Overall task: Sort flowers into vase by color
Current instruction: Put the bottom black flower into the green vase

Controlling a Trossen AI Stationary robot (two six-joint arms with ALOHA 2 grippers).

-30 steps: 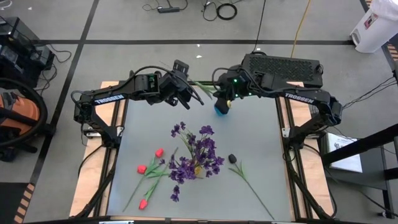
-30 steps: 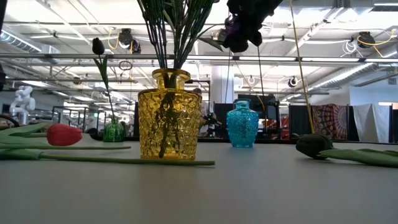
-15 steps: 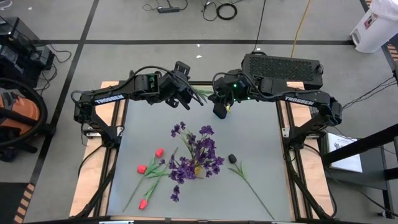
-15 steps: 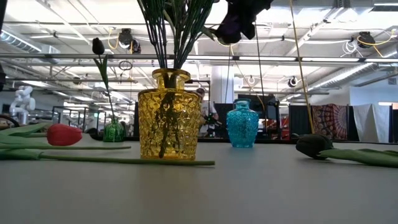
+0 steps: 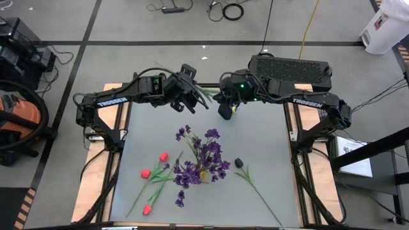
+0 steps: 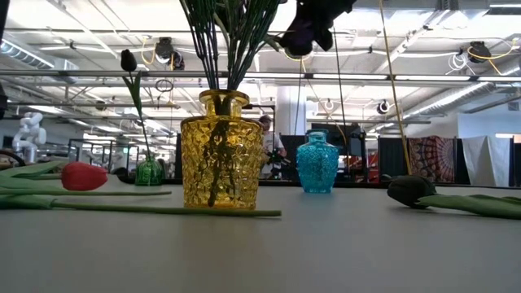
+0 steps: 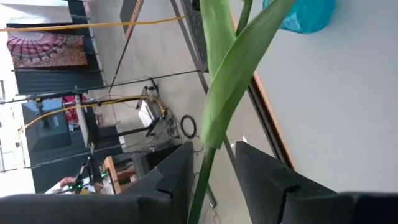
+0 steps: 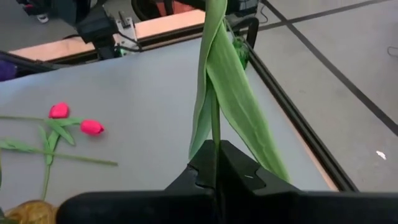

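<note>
Nearest on the surface [image 5: 268, 147], lying loose and unsorted: red tulips [image 5: 153, 172] to the left, one black-headed bloom [image 5: 238, 163] to the right. Between them, standing in the yellow vase [image 6: 221, 150], purple sprays [image 5: 201, 160] gathered by colour. Farther back, raised over the blue vase [image 6: 317, 163]: right hand [image 5: 225, 110] clenched on a leafy green stem [image 8: 214, 93], reaching it toward the other arm, probably for a handover. Opposite, left hand [image 5: 192, 96] angled in to meet it, fingers [image 7: 174, 180] apart on either side of that stem, not pinching yet. Well behind the yellow vase, green vase [image 6: 148, 171] carrying one black bloom.
</note>
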